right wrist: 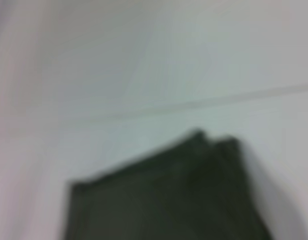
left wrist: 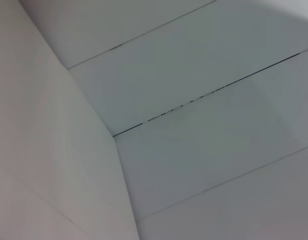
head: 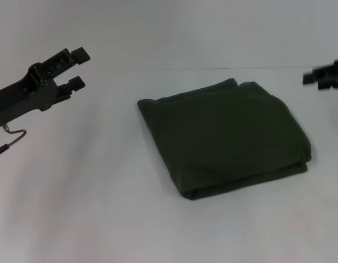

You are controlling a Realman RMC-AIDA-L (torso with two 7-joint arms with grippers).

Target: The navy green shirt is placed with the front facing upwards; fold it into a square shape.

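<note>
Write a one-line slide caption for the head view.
Folded navy green shirt on white table, left gripper open, clear of it.

Left arm point(head: 18, 101): black, boxy link | left gripper point(head: 76, 68): two black, block-tipped fingers | cable point(head: 10, 139): thin, dark, looped beneath arm | right gripper point(head: 325, 75): black, blurred, only partly visible at edge

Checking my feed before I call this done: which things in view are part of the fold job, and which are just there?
Part of the job:
- navy green shirt, folded into a roughly square bundle on the table
- left tool, open, raised off to the shirt's left
- right tool, at the far right edge, clear of the shirt

Just there:
- white table
- nothing else is lying about
</note>
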